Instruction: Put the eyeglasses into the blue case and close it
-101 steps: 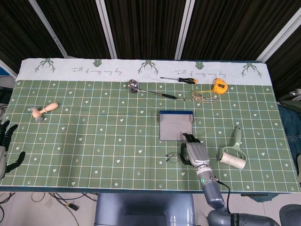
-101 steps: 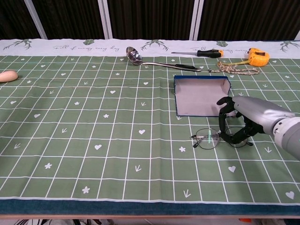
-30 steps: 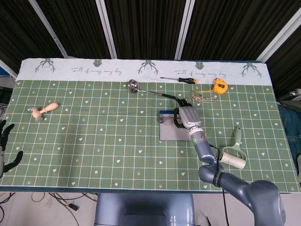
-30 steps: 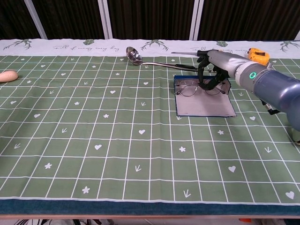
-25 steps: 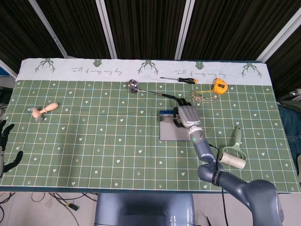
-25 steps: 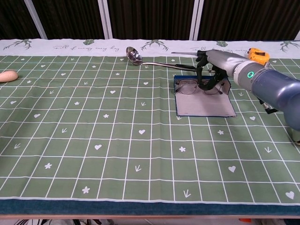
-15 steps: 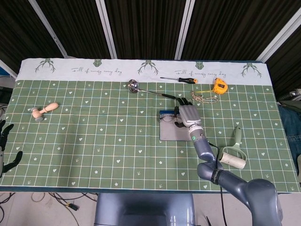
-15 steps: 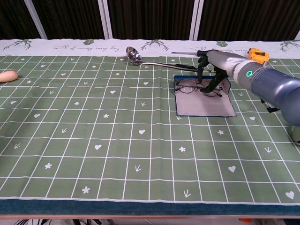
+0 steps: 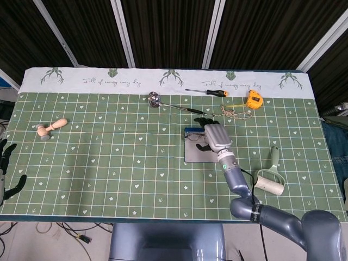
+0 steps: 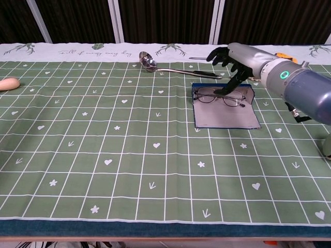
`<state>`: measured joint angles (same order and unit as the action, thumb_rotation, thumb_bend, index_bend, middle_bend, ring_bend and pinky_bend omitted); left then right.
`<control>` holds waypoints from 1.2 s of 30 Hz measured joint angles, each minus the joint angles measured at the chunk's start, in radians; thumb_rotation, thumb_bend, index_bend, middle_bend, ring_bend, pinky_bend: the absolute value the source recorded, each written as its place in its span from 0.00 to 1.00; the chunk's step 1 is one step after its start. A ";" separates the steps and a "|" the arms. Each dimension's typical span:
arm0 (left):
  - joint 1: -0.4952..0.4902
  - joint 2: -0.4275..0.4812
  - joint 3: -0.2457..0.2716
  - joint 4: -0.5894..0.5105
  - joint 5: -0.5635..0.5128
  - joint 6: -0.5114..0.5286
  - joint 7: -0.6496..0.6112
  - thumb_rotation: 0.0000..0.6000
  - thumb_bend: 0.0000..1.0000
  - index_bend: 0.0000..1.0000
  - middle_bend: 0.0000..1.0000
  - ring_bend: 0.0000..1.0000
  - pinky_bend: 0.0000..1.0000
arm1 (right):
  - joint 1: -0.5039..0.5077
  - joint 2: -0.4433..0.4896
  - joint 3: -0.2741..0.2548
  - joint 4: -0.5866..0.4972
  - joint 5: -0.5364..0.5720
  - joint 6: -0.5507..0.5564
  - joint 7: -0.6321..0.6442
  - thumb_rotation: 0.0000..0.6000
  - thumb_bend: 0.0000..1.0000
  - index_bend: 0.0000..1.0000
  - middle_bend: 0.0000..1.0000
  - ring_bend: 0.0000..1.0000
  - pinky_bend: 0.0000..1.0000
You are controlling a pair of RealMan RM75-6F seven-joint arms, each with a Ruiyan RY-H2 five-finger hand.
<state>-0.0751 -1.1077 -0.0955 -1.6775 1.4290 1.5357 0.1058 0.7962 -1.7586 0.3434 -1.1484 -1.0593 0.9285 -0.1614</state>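
Observation:
The blue case (image 10: 227, 118) lies open on the green cloth, grey lining up; the head view has the case (image 9: 197, 154) right of centre. The eyeglasses (image 10: 221, 96) lie inside it against the raised blue far wall, seen as the eyeglasses (image 9: 193, 137) from above. My right hand (image 10: 237, 58) hovers over the case's far edge with fingers spread; one finger reaches down close to the frame, and contact is unclear. The head view shows the right hand (image 9: 215, 136) covering part of the case. My left hand (image 9: 5, 169) hovers over the table's left edge, holding nothing.
A steel ladle (image 10: 148, 61), a screwdriver (image 9: 209, 92), a yellow tape measure (image 9: 253, 99) and a chain (image 9: 235, 113) lie behind the case. A lint roller (image 9: 269, 181) sits at the right, a wooden mallet (image 9: 51, 128) at the left.
My right hand carried the eyeglasses from the cloth in front of the case to its far part, let go of them, then spread its fingers and lifted slightly.

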 measured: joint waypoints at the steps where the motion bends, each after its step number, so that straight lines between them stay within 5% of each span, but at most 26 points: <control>1: 0.000 0.000 0.000 0.001 0.000 0.000 0.000 1.00 0.31 0.09 0.00 0.00 0.00 | -0.019 0.018 -0.013 -0.052 -0.010 0.026 -0.012 1.00 0.42 0.21 0.70 0.78 0.82; 4: 0.001 -0.001 0.000 0.002 0.001 0.001 -0.001 1.00 0.31 0.09 0.00 0.00 0.00 | -0.052 0.042 -0.042 -0.123 -0.031 0.083 -0.043 1.00 0.53 0.21 0.89 0.96 0.99; 9: 0.001 -0.001 0.001 0.003 0.001 0.001 -0.004 1.00 0.31 0.09 0.00 0.00 0.00 | -0.079 0.071 -0.069 -0.196 -0.004 0.089 -0.084 1.00 0.62 0.18 0.99 1.00 1.00; 20: 0.001 0.002 0.000 -0.003 -0.002 -0.002 -0.003 1.00 0.31 0.09 0.00 0.00 0.00 | -0.064 0.104 -0.098 -0.256 0.191 -0.017 -0.222 1.00 0.72 0.13 1.00 1.00 1.00; 36: 0.000 0.005 -0.001 -0.006 -0.004 -0.004 -0.004 1.00 0.31 0.09 0.00 0.00 0.00 | -0.016 0.050 -0.090 -0.149 0.345 -0.052 -0.284 1.00 0.72 0.11 1.00 1.00 1.00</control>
<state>-0.0748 -1.1030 -0.0968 -1.6836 1.4247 1.5315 0.1021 0.7806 -1.7088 0.2530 -1.2974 -0.7141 0.8764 -0.4453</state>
